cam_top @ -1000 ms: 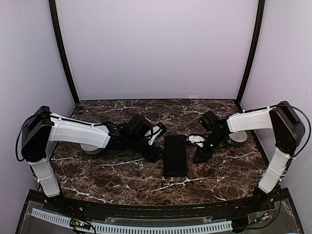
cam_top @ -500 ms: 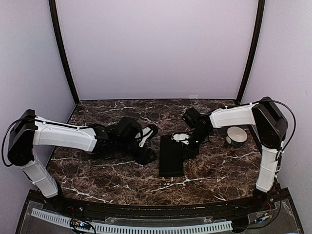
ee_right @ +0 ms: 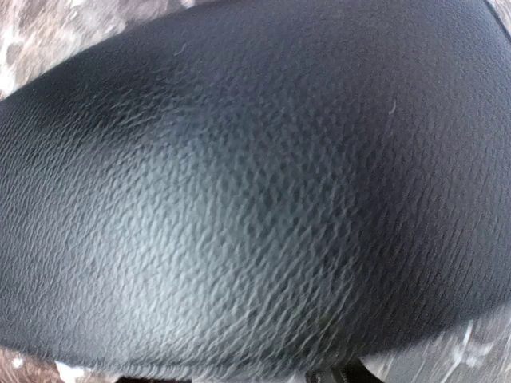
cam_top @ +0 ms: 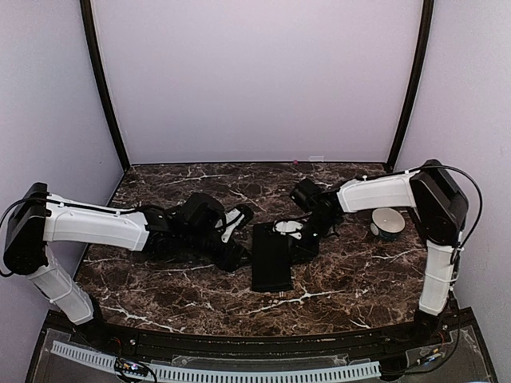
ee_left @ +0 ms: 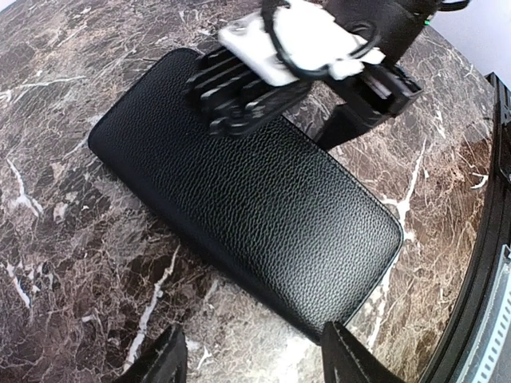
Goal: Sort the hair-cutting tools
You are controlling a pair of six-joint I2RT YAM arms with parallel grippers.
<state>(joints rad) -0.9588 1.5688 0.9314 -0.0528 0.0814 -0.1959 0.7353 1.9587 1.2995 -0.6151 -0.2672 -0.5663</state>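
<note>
In the middle of the desk (cam_top: 200,295), lying flat with its long axis running from near to far and slightly askew: a black case (cam_top: 271,257), grained like leather, corners rounded. Just beside the case's left long edge, low over the marble: the left gripper (cam_top: 242,255), jaws spread wide, clamped on nothing. In the left wrist view, at the bottom of the picture, the two dark tips of that left gripper (ee_left: 255,363): one fingertip (ee_left: 164,363) over bare marble, the other right at the rim of the case (ee_left: 255,199). By the far half of the case, reaching in over its right long edge: the right gripper (cam_top: 295,242), white wrist housing above, ribbed black fingers (ee_left: 239,92) down beside that edge, close to the marble. Cannot tell whether touching. Jaws partly spread, though hard to make out: seen end-on from the left wrist, and from the right wrist hardly anything but blurred black grain (ee_right: 255,191), with slivers of marble at the corners. Well to the right of the case, apart from both grippers: a white bowl (cam_top: 387,222), upright. Of the hair-cutting tools, nothing to be made out in any view.
</note>
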